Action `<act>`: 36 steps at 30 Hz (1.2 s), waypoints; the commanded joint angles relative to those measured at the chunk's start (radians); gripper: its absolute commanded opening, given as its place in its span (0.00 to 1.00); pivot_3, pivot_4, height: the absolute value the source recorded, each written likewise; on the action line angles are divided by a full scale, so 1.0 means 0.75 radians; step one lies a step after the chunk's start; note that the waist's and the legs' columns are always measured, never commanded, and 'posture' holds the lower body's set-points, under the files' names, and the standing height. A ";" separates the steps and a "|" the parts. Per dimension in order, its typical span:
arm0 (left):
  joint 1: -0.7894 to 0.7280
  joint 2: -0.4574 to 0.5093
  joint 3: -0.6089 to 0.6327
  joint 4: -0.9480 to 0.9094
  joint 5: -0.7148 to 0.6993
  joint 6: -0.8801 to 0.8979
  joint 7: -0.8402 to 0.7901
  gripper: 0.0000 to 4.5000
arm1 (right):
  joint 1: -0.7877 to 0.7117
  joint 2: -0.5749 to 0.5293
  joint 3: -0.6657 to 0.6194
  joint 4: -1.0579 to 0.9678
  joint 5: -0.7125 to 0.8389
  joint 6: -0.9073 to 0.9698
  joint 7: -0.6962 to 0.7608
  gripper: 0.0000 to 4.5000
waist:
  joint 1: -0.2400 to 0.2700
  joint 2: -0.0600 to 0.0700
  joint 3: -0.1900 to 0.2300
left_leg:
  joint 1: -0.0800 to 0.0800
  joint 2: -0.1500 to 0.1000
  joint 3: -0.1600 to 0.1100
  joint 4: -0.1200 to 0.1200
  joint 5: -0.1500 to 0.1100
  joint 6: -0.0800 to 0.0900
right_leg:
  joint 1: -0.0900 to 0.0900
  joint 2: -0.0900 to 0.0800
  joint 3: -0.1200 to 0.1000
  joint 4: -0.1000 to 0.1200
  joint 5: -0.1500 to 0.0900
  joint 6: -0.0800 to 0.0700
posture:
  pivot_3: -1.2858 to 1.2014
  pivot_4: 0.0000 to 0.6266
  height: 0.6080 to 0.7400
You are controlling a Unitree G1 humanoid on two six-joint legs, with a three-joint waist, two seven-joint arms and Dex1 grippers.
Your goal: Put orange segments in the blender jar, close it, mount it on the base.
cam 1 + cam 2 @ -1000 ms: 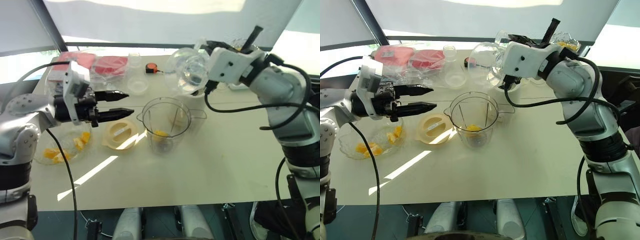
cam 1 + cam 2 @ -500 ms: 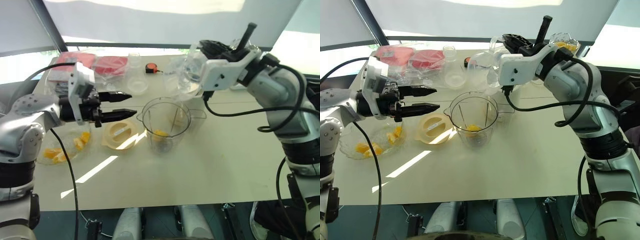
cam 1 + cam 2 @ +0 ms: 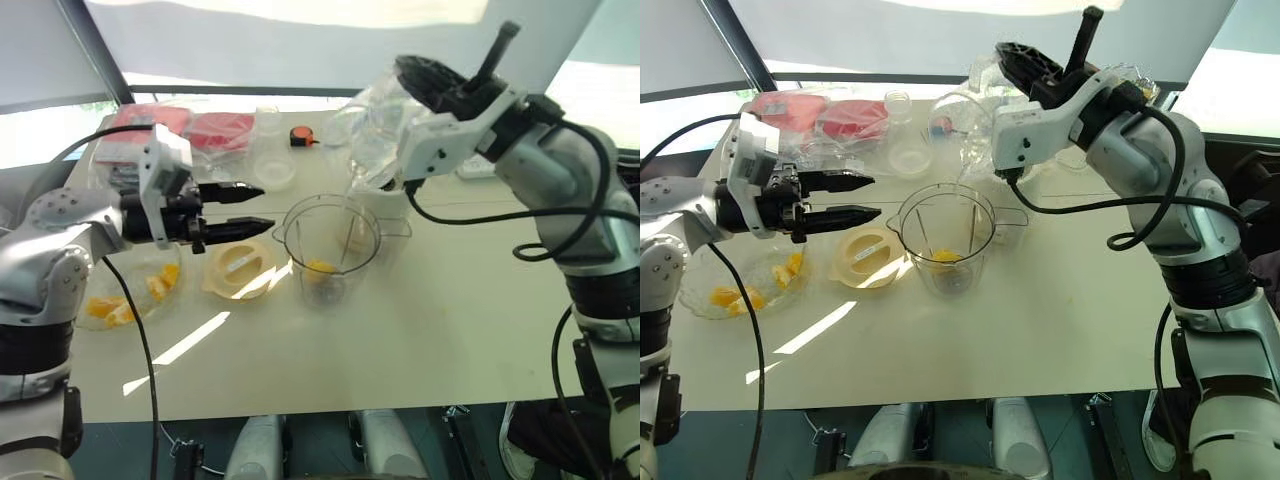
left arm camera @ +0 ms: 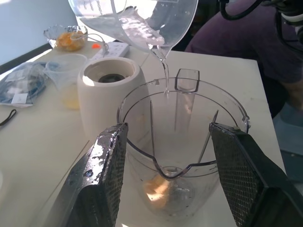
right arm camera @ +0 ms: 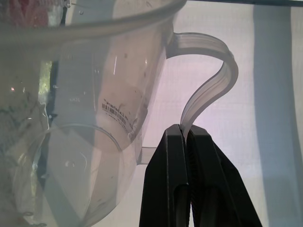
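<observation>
Orange segments (image 3: 320,267) in blender jar (image 3: 334,238)

Table (image 3: 1070,330) holds jar (image 3: 945,240), base (image 4: 106,104), probable lid (image 3: 870,256).

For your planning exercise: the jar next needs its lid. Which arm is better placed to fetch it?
Left. The left hand, open, hovers near the yellow lid; the right hand is shut on the handle of the pitcher.
</observation>
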 commanded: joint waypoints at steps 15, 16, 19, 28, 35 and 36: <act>-0.026 0.000 0.016 -0.011 0.003 -0.035 -0.002 0.63 | 0.006 0.034 -0.093 0.003 0.030 -0.017 -0.022 0.01 | -0.001 0.000 0.000 | 0.000 0.000 0.000 0.000 0.001 -0.002 | 0.000 0.000 0.000 0.001 0.000 0.000 | 0.52 0.24 1.00; -0.028 0.000 0.015 -0.010 0.003 -0.036 -0.003 0.63 | 0.016 0.043 -0.102 0.001 0.056 0.007 -0.003 0.01 | 0.000 0.000 0.000 | 0.000 0.000 0.000 0.000 0.001 -0.002 | 0.000 0.000 0.000 0.001 0.000 0.000 | 0.52 0.24 1.00; -0.032 -0.001 0.012 -0.010 0.003 -0.038 -0.007 0.63 | 0.059 0.109 -0.160 -0.029 0.150 0.149 0.038 0.01 | 0.000 0.000 0.000 | 0.000 0.000 0.000 0.000 0.001 -0.002 | 0.000 0.000 0.000 0.001 0.000 0.000 | 0.52 0.24 1.00; -0.076 -0.052 -0.037 0.002 0.011 -0.055 -0.028 0.63 | 0.134 0.393 -0.451 -0.295 0.551 0.920 0.113 0.01 | 0.005 0.000 -0.001 | 0.000 0.000 -0.002 0.001 0.002 -0.003 | 0.001 0.001 0.000 0.003 0.001 0.000 | 0.52 0.24 1.00; -0.119 -0.135 -0.103 0.009 0.045 -0.082 -0.007 0.63 | 0.117 0.625 -0.870 -0.425 0.772 1.429 -0.164 0.01 | 0.019 0.000 -0.001 | 0.002 -0.001 -0.003 0.001 0.004 -0.006 | 0.000 -0.001 -0.001 0.009 0.001 0.000 | 0.52 0.24 1.00; -0.132 -0.147 -0.108 0.011 0.050 -0.082 0.004 0.63 | 0.138 0.621 -0.896 -0.423 0.765 1.439 -0.203 0.01 | 0.025 0.001 -0.001 | 0.002 -0.001 -0.003 0.001 0.004 -0.006 | 0.000 -0.001 -0.001 0.009 0.001 0.000 | 0.52 0.24 1.00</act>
